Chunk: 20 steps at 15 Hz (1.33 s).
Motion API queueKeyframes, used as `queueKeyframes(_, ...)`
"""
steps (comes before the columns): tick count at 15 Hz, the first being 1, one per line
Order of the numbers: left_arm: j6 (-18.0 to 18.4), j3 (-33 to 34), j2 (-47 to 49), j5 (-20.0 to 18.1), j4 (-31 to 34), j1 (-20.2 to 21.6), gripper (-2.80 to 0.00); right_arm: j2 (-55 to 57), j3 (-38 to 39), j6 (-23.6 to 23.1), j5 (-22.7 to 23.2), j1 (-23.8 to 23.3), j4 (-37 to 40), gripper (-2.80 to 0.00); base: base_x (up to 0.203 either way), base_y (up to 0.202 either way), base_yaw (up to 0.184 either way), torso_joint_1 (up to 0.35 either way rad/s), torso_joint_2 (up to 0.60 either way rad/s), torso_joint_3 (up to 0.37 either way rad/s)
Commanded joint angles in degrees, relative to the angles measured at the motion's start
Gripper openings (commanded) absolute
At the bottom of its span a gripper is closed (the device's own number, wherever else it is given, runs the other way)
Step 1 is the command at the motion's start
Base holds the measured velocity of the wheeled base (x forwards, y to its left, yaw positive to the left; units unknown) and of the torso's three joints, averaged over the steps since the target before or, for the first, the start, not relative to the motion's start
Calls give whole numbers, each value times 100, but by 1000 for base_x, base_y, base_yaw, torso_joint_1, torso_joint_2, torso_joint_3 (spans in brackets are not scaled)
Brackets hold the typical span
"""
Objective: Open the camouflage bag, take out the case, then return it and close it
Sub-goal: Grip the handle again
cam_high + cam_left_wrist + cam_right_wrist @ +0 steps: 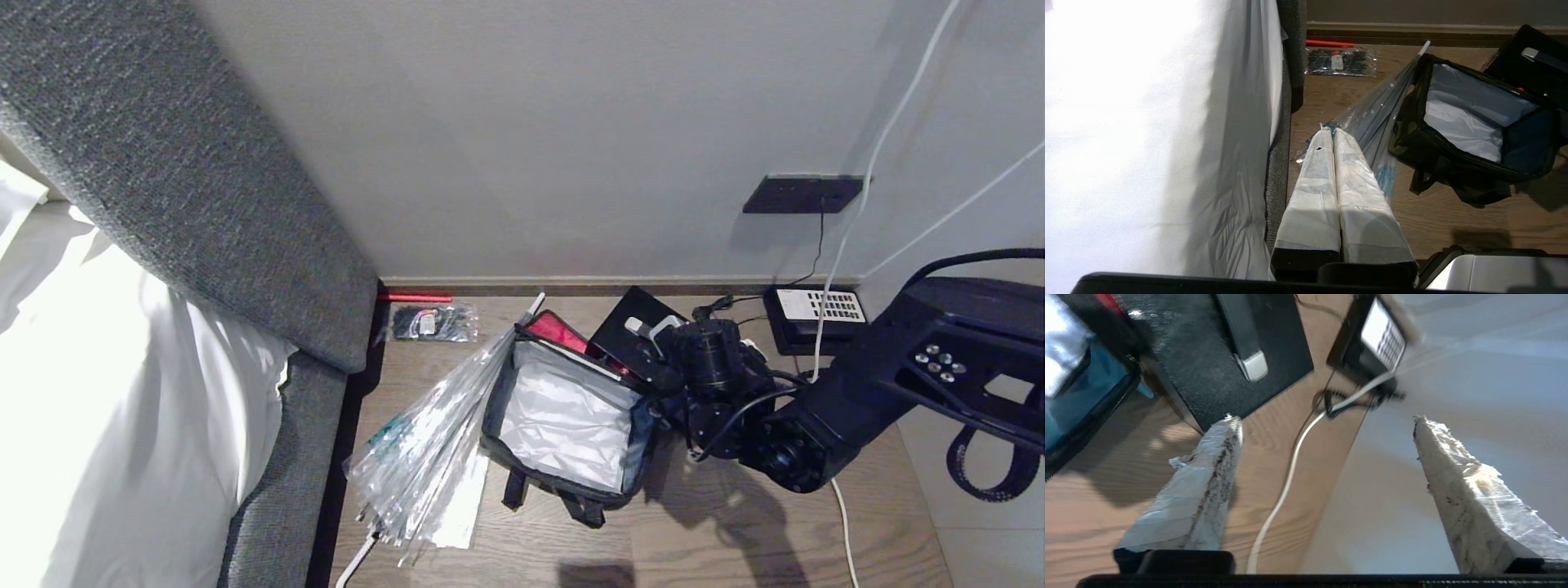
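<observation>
We see the black case (633,327) lying on the wood floor behind the open camouflage bag (563,425), our right gripper (1323,486) empty with fingers spread beside it (left gripper (1337,192) clenched, farther off).

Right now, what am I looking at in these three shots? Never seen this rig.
It is a wheeled robot with two arms. The wide picture comes from its head, looking down at a wooden floor beside a bed. The other two come from cameras on each wrist, behind the fingers.

On the floor: the camouflage bag lies open, showing its silvery lining. A clear-wrapped umbrella lies against its side toward the bed. A black case sits by the wall next to the bag, with a desk phone further along.

The right gripper is open and empty near the case. The left gripper is shut and holds nothing, parked on the bed side.
</observation>
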Motion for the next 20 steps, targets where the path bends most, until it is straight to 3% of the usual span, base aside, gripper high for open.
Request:
queueKeyframes(1,0,0,7,-2,-1,-2,-280,66,-116,-297,-39,-14,-86,0,0,0,0,0,0,0)
queueKeyframes(4,0,0,7,-2,-1,-2,-280,335,-96,-306,-42,-90,-246,0,0,0,0,0,0,0)
queueKeyframes(6,0,0,-1,-2,-1,-2,-280,642,-72,-380,-43,-90,-1075,0,0,0,0,0,0,0)
queueKeyframes(8,0,0,-1,-2,-2,-2,-280,802,34,-1298,-106,-190,-1563,0,0,0,0,0,0,0)
queueKeyframes(10,0,0,-1,-2,-9,-2,-280,1071,-147,-1607,-181,-251,-2024,0,0,0,0,0,0,0)
queueKeyframes(12,0,-9,-1,-2,-3,7,-280,1276,-307,-1658,-355,-256,-2096,0,0,0,0,0,0,0)
queueKeyframes(18,0,0,-10,-3,-6,1,-280,1963,-828,-1731,-298,-196,-2514,0,0,0,0,0,0,0)
queueKeyframes(20,0,0,-10,-2,-8,7,-280,2041,-1001,-2064,-279,-194,-2304,0,0,0,0,0,0,0)
